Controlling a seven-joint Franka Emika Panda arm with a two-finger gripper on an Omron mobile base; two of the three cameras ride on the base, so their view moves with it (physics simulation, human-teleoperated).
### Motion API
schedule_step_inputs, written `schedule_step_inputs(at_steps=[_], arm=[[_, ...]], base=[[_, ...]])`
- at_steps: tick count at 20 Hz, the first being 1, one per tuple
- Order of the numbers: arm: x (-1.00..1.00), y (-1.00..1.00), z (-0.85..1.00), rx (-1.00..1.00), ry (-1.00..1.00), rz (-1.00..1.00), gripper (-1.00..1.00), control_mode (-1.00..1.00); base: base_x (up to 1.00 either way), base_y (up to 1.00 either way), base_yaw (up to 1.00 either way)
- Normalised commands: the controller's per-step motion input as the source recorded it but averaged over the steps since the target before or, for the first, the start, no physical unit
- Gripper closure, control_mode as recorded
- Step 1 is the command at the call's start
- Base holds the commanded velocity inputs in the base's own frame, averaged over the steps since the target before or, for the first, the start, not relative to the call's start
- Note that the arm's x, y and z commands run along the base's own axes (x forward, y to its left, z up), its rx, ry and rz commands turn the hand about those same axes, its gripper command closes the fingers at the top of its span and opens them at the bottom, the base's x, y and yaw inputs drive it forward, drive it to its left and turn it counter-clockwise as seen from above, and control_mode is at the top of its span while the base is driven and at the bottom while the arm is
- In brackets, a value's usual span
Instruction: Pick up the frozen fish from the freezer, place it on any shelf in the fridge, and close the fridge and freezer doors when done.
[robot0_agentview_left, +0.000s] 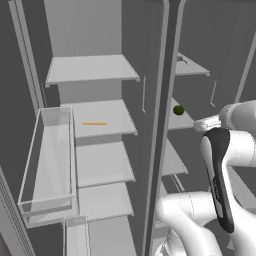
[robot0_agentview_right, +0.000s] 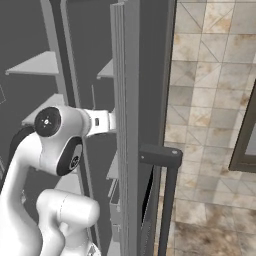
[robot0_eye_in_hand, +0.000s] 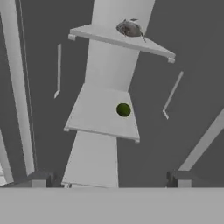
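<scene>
Fish: in the hand view it lies on the upper freezer shelf, at about 12 o'clock from the finger tips, well apart and above them. Its long axis runs roughly 10 to 4 o'clock, tail towards 4. A green ball sits on the shelf below. The tips stand wide apart, grasping nothing.

Left base view: both compartments stand open; an orange sliver lies on a fridge shelf at 9 o'clock. The fish is too small to confirm.

Right base view: the hand is in view beside the open freezer door edge.
</scene>
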Motion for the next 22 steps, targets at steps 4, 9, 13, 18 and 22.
schedule_step_inputs(at_steps=[4, 9, 13, 18, 22], arm=[[0.37, -0.01, 0.84, -0.03, -0.29, 0.0, -1.0, -1.0], [0.64, 0.0, 0.93, -0.04, -0.07, 0.0, -1.0, -1.0], [0.63, 0.0, 1.0, -0.03, 0.08, 0.0, -1.0, -1.0], [0.31, 0.0, 1.0, 0.0, 0.34, 0.02, -1.0, -1.0], [0.03, 0.0, 0.39, -0.03, 0.3, 0.11, -1.0, -1.0]], base=[[0.0, 0.0, 0.0], [0.0, 0.0, 0.0], [0.0, 0.0, 0.0], [0.0, 0.0, 0.0], [0.0, 0.0, 0.0]])
